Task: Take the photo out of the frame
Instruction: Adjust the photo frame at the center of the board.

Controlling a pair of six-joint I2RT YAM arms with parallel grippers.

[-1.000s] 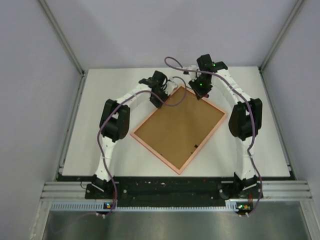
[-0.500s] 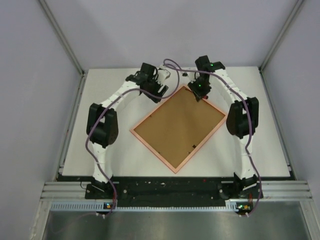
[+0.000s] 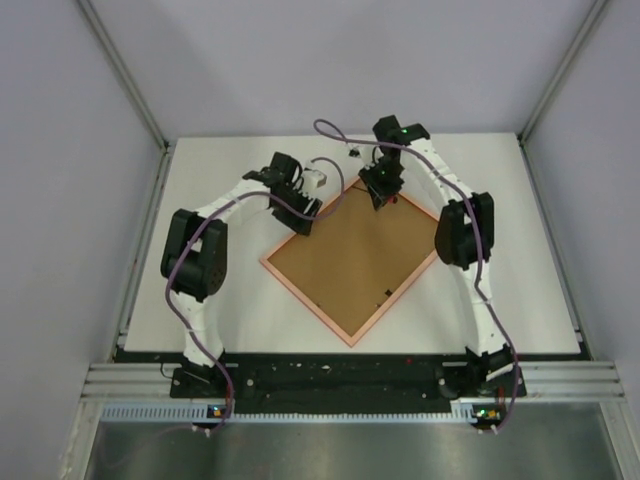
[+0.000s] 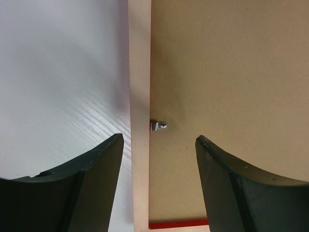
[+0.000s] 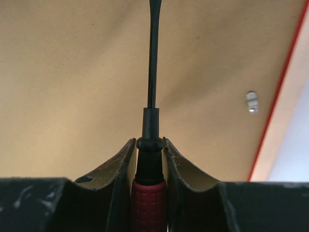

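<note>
The frame (image 3: 350, 262) lies face down on the white table (image 3: 500, 300), showing its brown back and pale reddish rim (image 4: 140, 72). The photo is hidden under that back. My left gripper (image 4: 158, 137) hangs open over the frame's upper-left side, its jaws either side of the rim and a small metal tab (image 4: 159, 125), holding nothing. My right gripper (image 5: 148, 141) is shut on a screwdriver (image 5: 149, 169) with a red handle. Its black shaft (image 5: 153, 58) points out over the brown back near the frame's top corner (image 3: 362, 185).
A second metal tab (image 5: 251, 102) sits by the frame's red edge (image 5: 280, 96) in the right wrist view. A small dark fitting (image 3: 389, 293) shows on the back near the lower right side. Grey walls enclose the table.
The left gripper has opened, lifted off toward the back, then come down over the frame's upper-left side. The right gripper has shifted left with the screwdriver.
</note>
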